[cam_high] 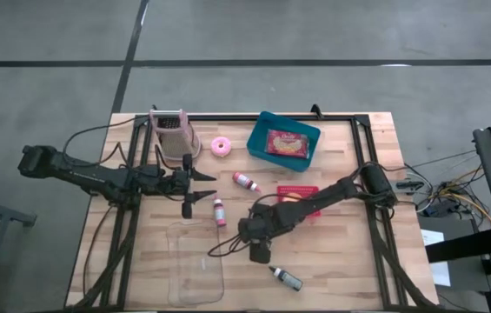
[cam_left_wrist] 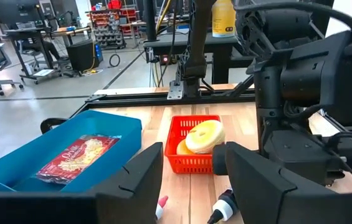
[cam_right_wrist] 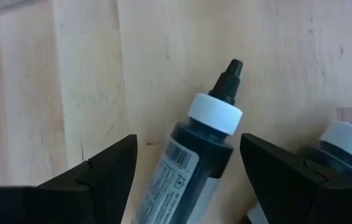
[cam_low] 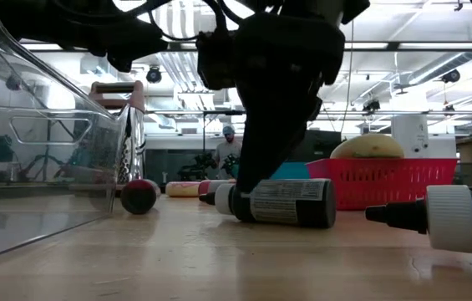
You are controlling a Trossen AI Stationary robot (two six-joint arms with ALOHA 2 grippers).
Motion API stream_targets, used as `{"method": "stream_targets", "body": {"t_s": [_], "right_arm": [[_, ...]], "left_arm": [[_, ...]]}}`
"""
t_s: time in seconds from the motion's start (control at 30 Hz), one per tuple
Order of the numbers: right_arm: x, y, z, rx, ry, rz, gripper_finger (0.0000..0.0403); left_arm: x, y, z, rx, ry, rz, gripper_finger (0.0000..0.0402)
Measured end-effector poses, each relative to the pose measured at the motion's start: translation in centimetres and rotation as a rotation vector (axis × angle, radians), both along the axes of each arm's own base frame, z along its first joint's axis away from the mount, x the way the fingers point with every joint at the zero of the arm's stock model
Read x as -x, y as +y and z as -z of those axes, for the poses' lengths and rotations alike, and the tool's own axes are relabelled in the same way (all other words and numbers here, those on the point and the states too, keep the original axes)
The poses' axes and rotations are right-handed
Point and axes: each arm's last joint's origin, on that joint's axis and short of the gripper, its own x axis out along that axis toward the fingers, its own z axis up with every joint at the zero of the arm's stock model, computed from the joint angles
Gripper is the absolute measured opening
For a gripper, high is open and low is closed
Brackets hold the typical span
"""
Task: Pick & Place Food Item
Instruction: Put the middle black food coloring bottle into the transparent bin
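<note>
1. Grey concrete floor is surrounding the wooden tabletop [cam_high: 349,252], which is filling the middle of the high view.
2. Left gripper [cam_high: 188,186] is hanging left of centre, with its fingers [cam_left_wrist: 135,180] spread apart and nothing between them.
3. Right gripper [cam_high: 260,252] is reaching down just below centre, its fingers [cam_right_wrist: 98,177] standing apart on either side of a dark bottle with a white cap [cam_right_wrist: 197,158] that is lying on the wood.
4. A second dark bottle [cam_high: 286,278] is lying toward the lower middle of the high view, near the right gripper.
5. A red basket [cam_left_wrist: 191,152] is sitting right of centre, holding a yellow bun-like food item [cam_left_wrist: 204,135].
6. A blue tray [cam_high: 262,135] is sitting at the upper middle, carrying a packet of snacks [cam_high: 286,143].
7. A pink donut [cam_high: 221,146] is lying left of the tray, beside a pink grater [cam_high: 170,132].
8. Two pink-capped bottles [cam_high: 245,181] are lying near centre.
9. A clear plastic container [cam_high: 195,261] is resting at lower left of centre.
</note>
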Motion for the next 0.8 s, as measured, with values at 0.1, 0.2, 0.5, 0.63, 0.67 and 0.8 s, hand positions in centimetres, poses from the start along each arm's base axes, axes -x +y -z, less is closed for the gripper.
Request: {"method": "stream_targets", "body": {"t_s": [0.1, 0.2, 0.5, 0.63, 0.67, 0.8], "right_arm": [[0.0, 0.0, 0.3, -0.007, -0.017, 0.006, 0.0273], [0.1, -0.1, 0.8, -0.007, -0.022, 0.01, 0.0268], [0.3, -0.1, 1.3, 0.043, -0.046, 0.038, 0.0219], [0.3, -0.1, 1.3, 0.066, -0.06, 0.043, 0.0165], [0.2, -0.1, 1.3, 0.066, -0.064, 0.04, 0.0148], [0.1, 0.1, 1.2, 0.06, -0.088, 0.036, 0.0115]], "left_arm": [[0.0, 0.0, 0.0, 0.0, 0.0, 0.001, 0.0179], [0.0, 0.0, 0.0, 0.001, 0.0, 0.002, 0.0179], [0.0, 0.0, 0.0, 0.004, 0.0, 0.001, 0.0179], [0.0, 0.0, 0.0, 0.004, 0.0, 0.001, 0.0179], [0.0, 0.0, 0.0, 0.004, 0.0, 0.001, 0.0179], [0.0, 0.0, 0.0, 0.003, 0.0, 0.002, 0.0179]]}}
